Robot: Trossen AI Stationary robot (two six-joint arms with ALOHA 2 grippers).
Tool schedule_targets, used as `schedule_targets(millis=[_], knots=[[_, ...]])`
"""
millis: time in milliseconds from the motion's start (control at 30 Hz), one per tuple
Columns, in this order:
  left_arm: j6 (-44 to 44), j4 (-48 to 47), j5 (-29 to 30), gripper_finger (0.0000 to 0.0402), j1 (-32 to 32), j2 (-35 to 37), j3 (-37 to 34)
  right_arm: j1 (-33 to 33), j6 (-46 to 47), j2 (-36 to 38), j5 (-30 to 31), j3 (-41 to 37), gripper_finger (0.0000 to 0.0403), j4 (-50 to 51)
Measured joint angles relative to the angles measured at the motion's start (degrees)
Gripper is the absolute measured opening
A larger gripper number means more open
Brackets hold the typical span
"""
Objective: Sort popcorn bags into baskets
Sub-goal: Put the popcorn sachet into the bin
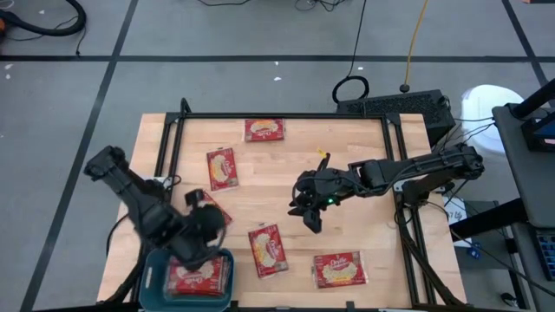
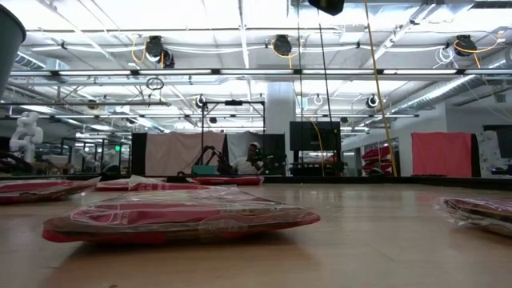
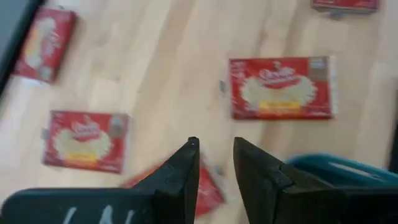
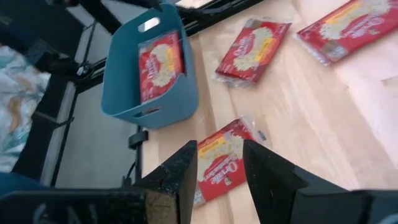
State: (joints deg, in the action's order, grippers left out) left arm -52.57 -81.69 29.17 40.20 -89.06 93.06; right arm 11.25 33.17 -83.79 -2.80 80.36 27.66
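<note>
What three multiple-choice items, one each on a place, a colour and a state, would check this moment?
1. Where does the teal-blue rectangular plastic bin stand?
A. At a table corner, by the left arm
B. At the table's middle
C. By the right arm's base

2. What is the main colour of the flat rectangular popcorn packets?
A. Green
B. Red
C. Black

3. How do the right arm's jaws stand?
A. Shut on a packet
B. Out of every view
C. Open and empty

Key:
1 A, as the high view shows the bin at the corner, partly under the left arm.
2 B, as every packet on the wood shows a red face with a yellow-cream picture.
3 C, as the right wrist view shows a gap between the jaws, with a packet lying on the table beyond them.
</note>
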Motion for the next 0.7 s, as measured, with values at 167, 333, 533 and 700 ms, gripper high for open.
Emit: schedule_targets(millis=[167, 333, 533, 700], knots=[[5.9, 0.5, 2.5, 0.0102, -5.9, -0.1, 0.0, -0.7, 0.2, 0.0, 2.8, 0.0, 0.0121, 0.0], [12.2, 6.7, 4.3, 0.0101, -12.6, 0.2, -1.6, -2.8, 0.2, 0.0, 4.4, 0.0, 0.0121, -1.1], [19.2, 24.3, 0.4, 0.0101, -19.4, 4.9, -9.4, -5.8, -0.8, 0.0, 4.4, 0.0, 0.0121, -4.1], [21.2, 36.3, -1.1, 0.0101, -25.1, 11.7, -18.6, -9.1, -4.3, 0.0, 6.3, 0.0, 0.0121, -4.2]])
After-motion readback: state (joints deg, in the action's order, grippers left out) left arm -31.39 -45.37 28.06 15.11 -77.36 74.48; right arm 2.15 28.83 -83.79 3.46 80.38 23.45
